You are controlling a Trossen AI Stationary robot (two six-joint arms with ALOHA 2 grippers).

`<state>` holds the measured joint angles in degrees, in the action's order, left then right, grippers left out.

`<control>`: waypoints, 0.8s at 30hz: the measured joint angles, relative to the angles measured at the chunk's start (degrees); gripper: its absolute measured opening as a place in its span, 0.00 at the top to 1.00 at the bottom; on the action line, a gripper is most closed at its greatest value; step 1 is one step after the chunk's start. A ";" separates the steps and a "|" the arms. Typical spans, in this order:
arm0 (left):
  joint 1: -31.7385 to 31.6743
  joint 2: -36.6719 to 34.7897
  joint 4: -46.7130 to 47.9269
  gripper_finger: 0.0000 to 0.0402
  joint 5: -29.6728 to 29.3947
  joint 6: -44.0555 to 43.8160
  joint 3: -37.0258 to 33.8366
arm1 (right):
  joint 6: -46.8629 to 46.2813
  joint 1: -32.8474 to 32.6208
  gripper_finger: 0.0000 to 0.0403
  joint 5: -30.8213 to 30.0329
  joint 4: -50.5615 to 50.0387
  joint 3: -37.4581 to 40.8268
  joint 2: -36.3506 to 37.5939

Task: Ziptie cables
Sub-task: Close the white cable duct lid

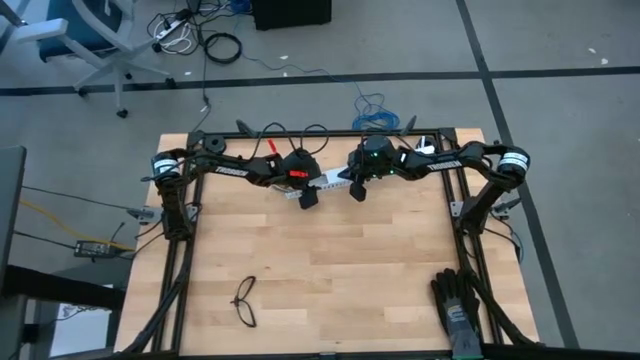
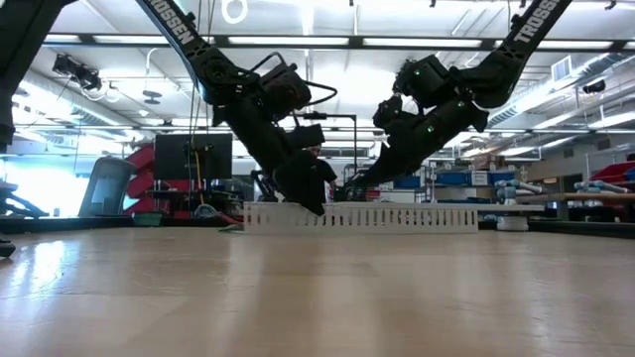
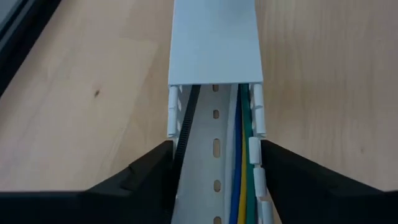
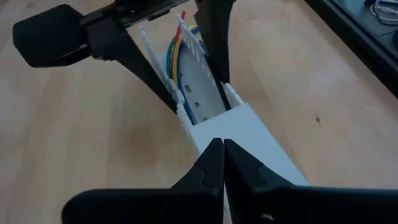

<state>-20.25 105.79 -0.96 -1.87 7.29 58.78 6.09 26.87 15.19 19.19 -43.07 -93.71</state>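
A white slotted duct (image 1: 330,183) lies flat on the table near its far edge, and a white cover (image 3: 214,40) closes part of it. In the uncovered part lie the cables (image 3: 242,180), blue, yellow and green, and the ziptie (image 3: 186,124), a thin black strip along one wall. My left gripper (image 3: 214,186) straddles the duct's uncovered end. My right gripper (image 4: 222,149) is shut, its tips over the cover. My left gripper has the duct's two slotted side walls (image 3: 256,134) between its fingers (image 3: 155,180), one finger outside each wall. The fingers slant down from the table's left and lie along the duct, which rests flat on the table. My right gripper's shut tips stand over the cover, slanting down from the table's right; I cannot tell whether they touch it.
Black thin-framed glasses (image 1: 245,300) lie near the front left of the table. A black glove (image 1: 455,305) lies at the front right. Bare wood stretches between the duct and the near edge.
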 joint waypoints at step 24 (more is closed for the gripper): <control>0.15 2.69 -2.93 0.40 1.15 0.04 0.31 | 0.99 -0.44 1.00 8.28 0.61 -8.37 -10.15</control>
<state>-20.10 108.49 -3.89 -0.72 7.33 59.09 7.08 26.43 23.47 19.80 -51.43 -103.86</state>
